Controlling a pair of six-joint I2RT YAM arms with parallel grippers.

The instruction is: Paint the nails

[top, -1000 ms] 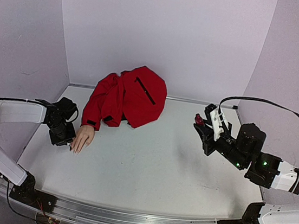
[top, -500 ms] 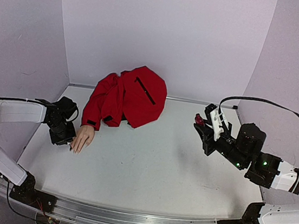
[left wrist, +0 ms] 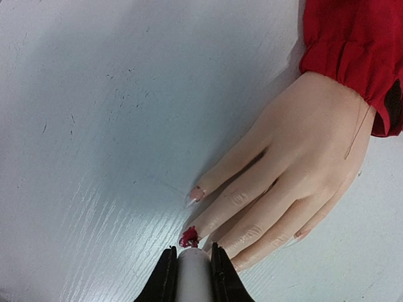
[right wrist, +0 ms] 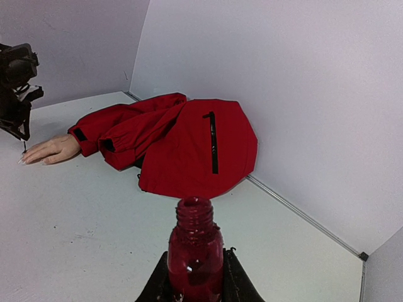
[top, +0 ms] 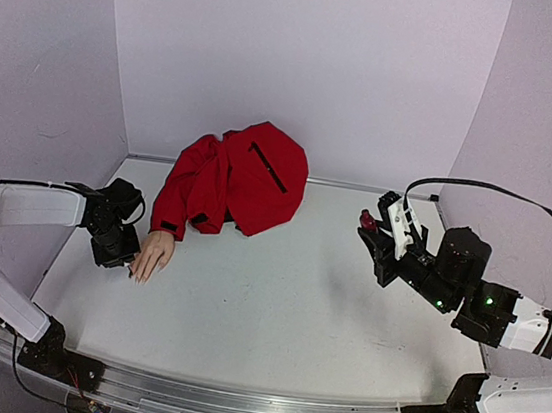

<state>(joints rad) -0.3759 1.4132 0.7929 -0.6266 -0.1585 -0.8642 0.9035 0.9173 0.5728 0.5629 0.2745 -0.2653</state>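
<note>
Left pincer (left wrist: 191, 261) clamped on smooth white cylindrical cap (left wrist: 192, 282); lumpy red blob on one nail (left wrist: 189, 237). Right pincer (right wrist: 195, 278) grips translucent red threaded-neck bottle (right wrist: 195, 245).

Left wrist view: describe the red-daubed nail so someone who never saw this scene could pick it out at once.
A crumpled red fabric jacket lies on the white table; its cuff ends in a beige mannequin hand, palm down. The nail just ahead of the white brush handle between the jaws carries a dark-red blob, while its neighbours look pale.
</note>
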